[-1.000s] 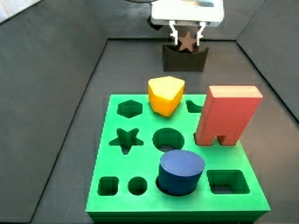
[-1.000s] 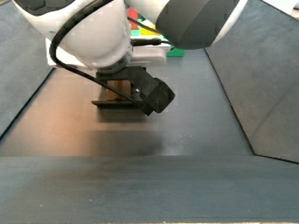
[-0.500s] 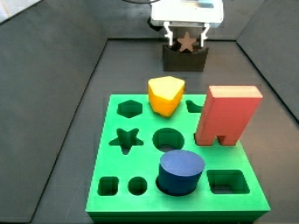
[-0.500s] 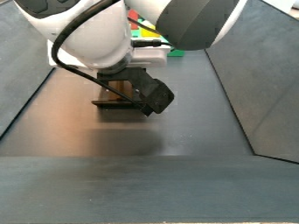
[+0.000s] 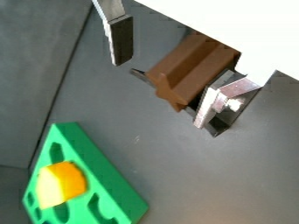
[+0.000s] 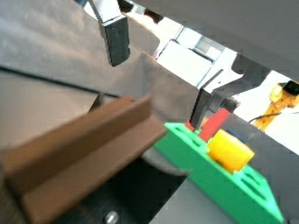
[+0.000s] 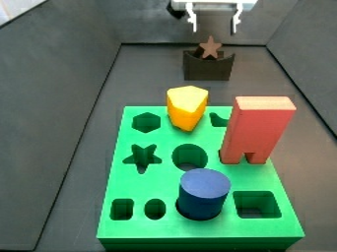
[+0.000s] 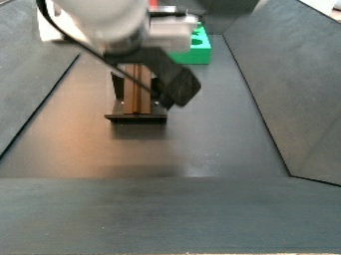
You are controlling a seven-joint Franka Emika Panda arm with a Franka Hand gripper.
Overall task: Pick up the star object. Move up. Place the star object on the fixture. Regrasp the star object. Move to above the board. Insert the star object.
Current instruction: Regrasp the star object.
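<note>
Your pincer (image 7: 212, 22) hangs above the fixture (image 7: 208, 66) at the far edge of the floor, jaws spread wide and holding nothing. The star object (image 7: 210, 46) lies on its side in the fixture's notch, apart from both fingers (image 5: 121, 39).

The risk now is the regrasp. The star rests only in that curved notch, so if you come down off-centre, one silver plate could meet a star point first and tip or roll the piece out of its seat. In one wrist view the brown piece (image 5: 187, 72) shows between the fingers, which looks like a fair start. A grip that closes on the points rather than the flat faces would likely leave the star canted, and a canted star would probably jam at the star-shaped hole (image 7: 142, 156) of the board (image 7: 122, 184).

The star itself is long, thick and wood-brown, with a plain matt surface; seen close in a wrist view it shows as a stepped brown block (image 6: 82, 143). It is similar in size to the yellow block (image 7: 187, 106) and the red block (image 7: 255, 128) standing on the green board.
</note>
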